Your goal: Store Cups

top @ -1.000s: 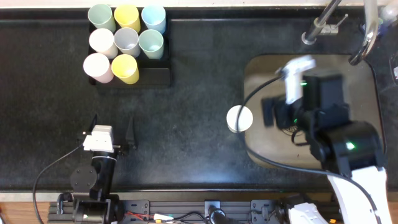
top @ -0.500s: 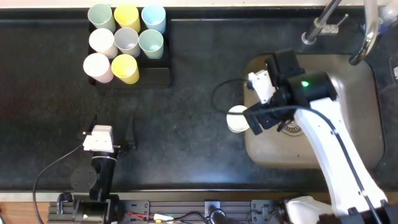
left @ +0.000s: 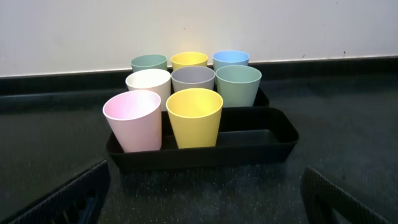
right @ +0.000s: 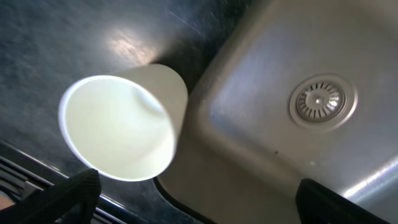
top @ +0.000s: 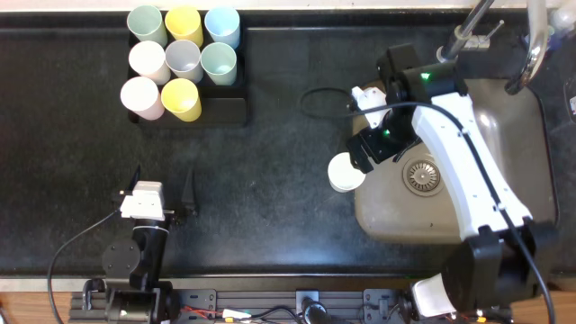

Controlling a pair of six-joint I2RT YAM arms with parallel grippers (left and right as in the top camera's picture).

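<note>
The right jaws are spread wide and grip nothing. They hang over the left rim of the sink (top: 504, 216), and the white cup (right: 118, 127) sits below them, nearer one tip than the other and touched by neither. The white cup stands mouth up on the dark table (top: 270, 207) right at the sink's rim; whether it touches the rim I cannot tell. Its inside looks bare. The round drain (right: 321, 98) lies in the sink's floor, well apart from the cup. The right arm reaches across the sink from its front right, and a tap (top: 468, 31) stands behind the basin.

The left jaws are also wide open and hold nothing. They hover low over the table near the left arm's base and face the black tray (left: 249, 140), which rests at the table's far left, well apart from the white cup.

In the tray 8 cups stand upright, mouths up, in 3 rows. Nearest the left jaws are the pink cup (left: 132, 121) and, just beside it, the front yellow cup (left: 194, 117). The middle row has the cream cup (left: 148, 84), the grey cup (left: 193, 79) and the pale green cup (left: 238, 84). At the back stand the dark green cup (left: 148, 63), the back yellow cup (left: 189, 60) and the blue cup (left: 231, 59).
</note>
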